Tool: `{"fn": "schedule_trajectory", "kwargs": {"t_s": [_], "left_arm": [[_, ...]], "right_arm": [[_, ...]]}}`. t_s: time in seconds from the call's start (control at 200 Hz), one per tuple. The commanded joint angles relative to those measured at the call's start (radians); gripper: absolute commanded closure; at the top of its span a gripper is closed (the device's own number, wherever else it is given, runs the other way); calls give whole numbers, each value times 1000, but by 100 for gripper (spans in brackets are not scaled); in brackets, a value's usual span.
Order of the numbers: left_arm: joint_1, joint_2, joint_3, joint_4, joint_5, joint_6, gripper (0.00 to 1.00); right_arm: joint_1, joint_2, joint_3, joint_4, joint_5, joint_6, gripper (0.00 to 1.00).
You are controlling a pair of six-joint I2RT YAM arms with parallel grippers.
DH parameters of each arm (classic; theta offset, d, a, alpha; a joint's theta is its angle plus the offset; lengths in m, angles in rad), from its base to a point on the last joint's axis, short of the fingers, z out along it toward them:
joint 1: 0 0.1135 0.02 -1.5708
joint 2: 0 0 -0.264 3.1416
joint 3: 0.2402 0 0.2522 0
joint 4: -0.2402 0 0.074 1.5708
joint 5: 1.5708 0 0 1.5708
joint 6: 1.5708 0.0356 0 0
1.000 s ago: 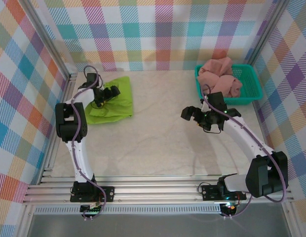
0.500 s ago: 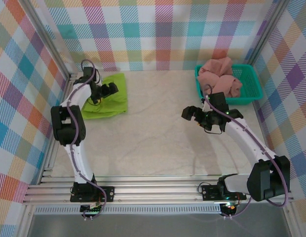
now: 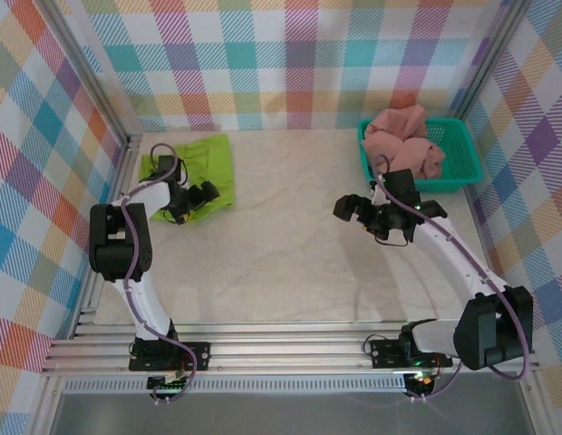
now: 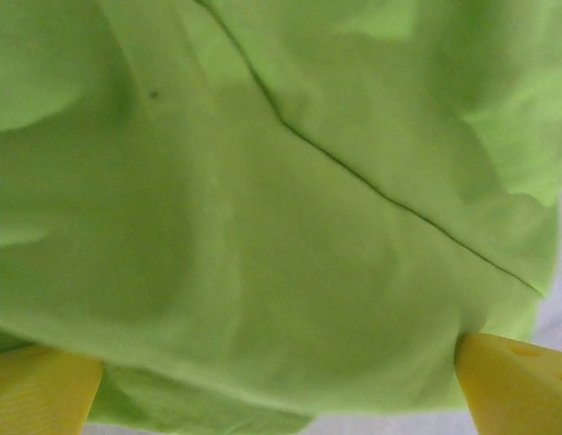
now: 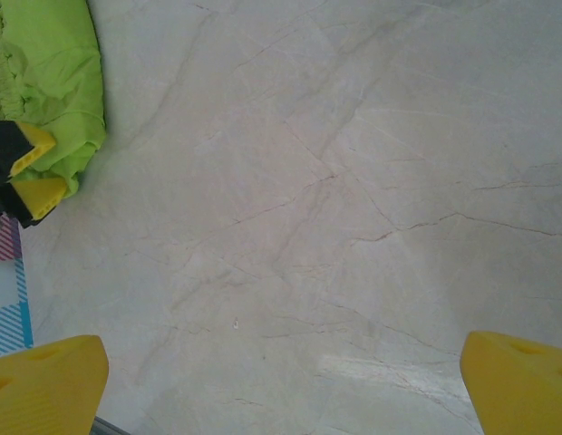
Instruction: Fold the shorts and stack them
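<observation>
The lime green shorts (image 3: 198,163) lie folded flat at the far left of the table. In the left wrist view the green shorts (image 4: 263,199) lie close beneath the camera. My left gripper (image 3: 207,194) hangs open at their near edge, and its yellow fingertips (image 4: 512,385) straddle the cloth without pinching it. The salmon pink shorts (image 3: 403,138) sit crumpled in the teal basket (image 3: 458,154) at the far right. My right gripper (image 3: 355,212) is open over bare table left of the basket, nothing between its fingertips (image 5: 521,381). In its view the green shorts (image 5: 50,82) show at upper left.
Plaid walls and aluminium rails close in the table on three sides. The marbled tabletop (image 3: 290,236) stretches between the two arms. The left arm's elbow stands near the left rail (image 3: 113,208).
My left gripper has drawn back from over the green shorts to their near edge, and the shorts now lie more compact toward the far-left corner. The right arm has barely moved.
</observation>
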Motion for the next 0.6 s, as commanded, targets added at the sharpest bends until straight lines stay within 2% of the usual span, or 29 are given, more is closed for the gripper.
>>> {"fn": "schedule_trajectory", "kwargs": {"t_s": [0.0,0.225,0.34,0.48,0.595], "left_arm": [[28,52,72,16,2,30,0],[49,154,211,-49,3,72,0],[47,143,211,-31,28,65,0],[37,1,140,4,47,48,0],[21,-202,47,23,60,24,0]], "right_arm": [[-6,-27,-7,-17,-1,-5,0],[-7,-29,-11,-21,9,-6,0],[-6,-27,2,-28,25,-16,1],[-6,-14,66,-75,113,-52,0],[-6,25,180,-148,280,-113,1]]}}
